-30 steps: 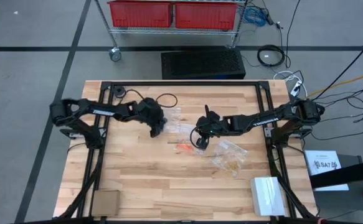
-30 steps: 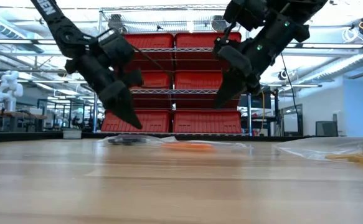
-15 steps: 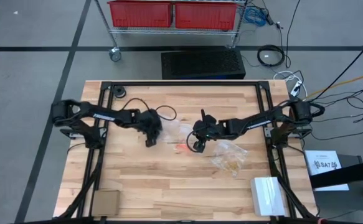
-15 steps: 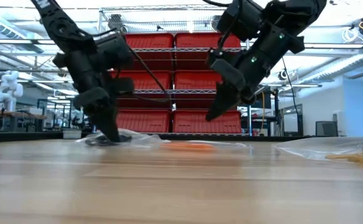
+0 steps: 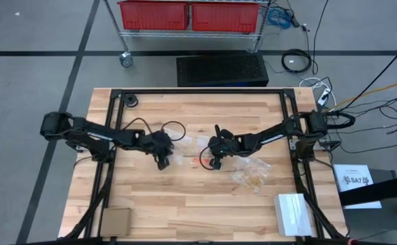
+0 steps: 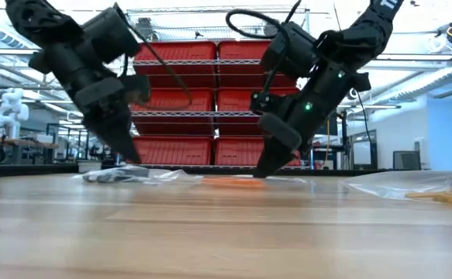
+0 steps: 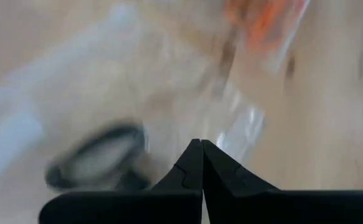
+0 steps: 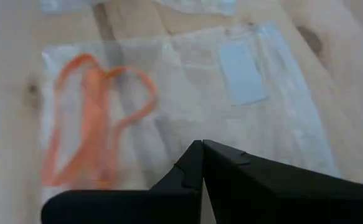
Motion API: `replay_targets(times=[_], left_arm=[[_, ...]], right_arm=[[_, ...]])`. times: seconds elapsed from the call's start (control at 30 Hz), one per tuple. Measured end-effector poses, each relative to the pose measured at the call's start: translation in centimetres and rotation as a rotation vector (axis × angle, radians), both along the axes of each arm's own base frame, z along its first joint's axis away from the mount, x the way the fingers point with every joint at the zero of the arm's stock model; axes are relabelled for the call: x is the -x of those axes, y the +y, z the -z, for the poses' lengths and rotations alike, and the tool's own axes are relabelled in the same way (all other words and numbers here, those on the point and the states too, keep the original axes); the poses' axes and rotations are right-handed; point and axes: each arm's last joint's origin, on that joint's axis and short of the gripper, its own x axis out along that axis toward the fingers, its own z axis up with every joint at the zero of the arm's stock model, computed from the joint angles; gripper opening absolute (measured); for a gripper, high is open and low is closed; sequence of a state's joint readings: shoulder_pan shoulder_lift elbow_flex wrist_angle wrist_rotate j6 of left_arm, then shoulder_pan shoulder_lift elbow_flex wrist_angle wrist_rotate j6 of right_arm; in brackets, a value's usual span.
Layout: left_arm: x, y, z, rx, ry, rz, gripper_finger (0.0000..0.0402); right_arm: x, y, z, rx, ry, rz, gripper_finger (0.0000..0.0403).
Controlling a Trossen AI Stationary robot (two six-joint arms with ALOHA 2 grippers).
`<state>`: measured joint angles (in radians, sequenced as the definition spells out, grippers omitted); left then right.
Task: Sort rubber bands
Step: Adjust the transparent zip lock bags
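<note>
- Your left gripper [image 5: 162, 162] was down near the worktop [image 5: 184, 197] with its fingers pressed together and nothing between them. In the left wrist view the tips met in one seam.
- Just ahead of that gripper lay a clear bag [image 7: 187, 106] with a black rubber band [image 7: 97, 152] in or under it; blur hid which.
- Your right gripper [image 5: 210, 163] was likewise closed and empty, its tips low over a second clear bag [image 8: 187, 106].
- The orange rubber bands [image 8: 97, 118] lay just ahead of and to one side of the right gripper's tips, loosely tangled and seemingly inside that bag.
- A third bag of pale tan rubber bands [image 5: 252, 178] lay on the worktop just past the right gripper, away from the left arm.
- You should have treated each band as near weightless, soft and stretchy: it would deform, cling to the film and snap away if only nipped at the edge.
- You should have expected the bag film to be slick and to lift with the band.
- The best hold was judged to be across a bunched strand, where several loops overlapped, not a single flat loop.
- You would have needed to part the fingers first.
</note>
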<state>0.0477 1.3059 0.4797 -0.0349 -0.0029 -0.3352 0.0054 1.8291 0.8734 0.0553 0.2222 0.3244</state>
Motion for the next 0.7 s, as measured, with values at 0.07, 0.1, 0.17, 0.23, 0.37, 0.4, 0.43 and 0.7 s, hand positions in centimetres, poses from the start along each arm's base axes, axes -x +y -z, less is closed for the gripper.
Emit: replay_targets(times=[0.07, 0.1, 0.17, 0.23, 0.37, 0.4, 0.43, 0.7], left_arm=[[-0.3, 0.0, -0.6, -0.04, -0.061, -0.011, 0.0001], [-0.4, 0.2, -0.8, -0.07, -0.079, -0.013, 0.0001], [-0.6, 0.9, -1.0, -0.142, -0.1, -0.038, 0.0001], [-0.4, 1.9, -0.8, -0.201, -0.074, -0.086, 0.0001], [-0.4, 4.0, -0.2, -0.227, -0.041, -0.112, 0.0001], [-0.5, 4.4, 0.0, -0.221, -0.044, -0.11, 0.0001], [-0.5, 4.8, 0.2, -0.212, -0.039, -0.109, 0.0001], [0.1, 6.1, 2.4, -0.173, 0.104, -0.169, 0.0001]], right_arm=[[0.0, -0.5, 0.1, 0.016, 0.01, -0.007, 0.0], [0.0, -0.7, 0.1, 0.025, 0.013, -0.012, 0.0], [0.0, -1.3, 0.0, 0.034, 0.018, -0.029, 0.0], [0.1, -1.6, -0.7, 0.049, 0.006, -0.041, 0.0], [0.3, -1.4, -2.4, 0.071, -0.036, -0.069, 0.0], [0.4, -1.4, -2.7, 0.074, -0.038, -0.076, 0.0], [0.6, -1.3, -3.0, 0.074, -0.033, -0.078, 0.0], [3.1, -0.4, -4.4, -0.05, 0.094, 0.049, 0.0]])
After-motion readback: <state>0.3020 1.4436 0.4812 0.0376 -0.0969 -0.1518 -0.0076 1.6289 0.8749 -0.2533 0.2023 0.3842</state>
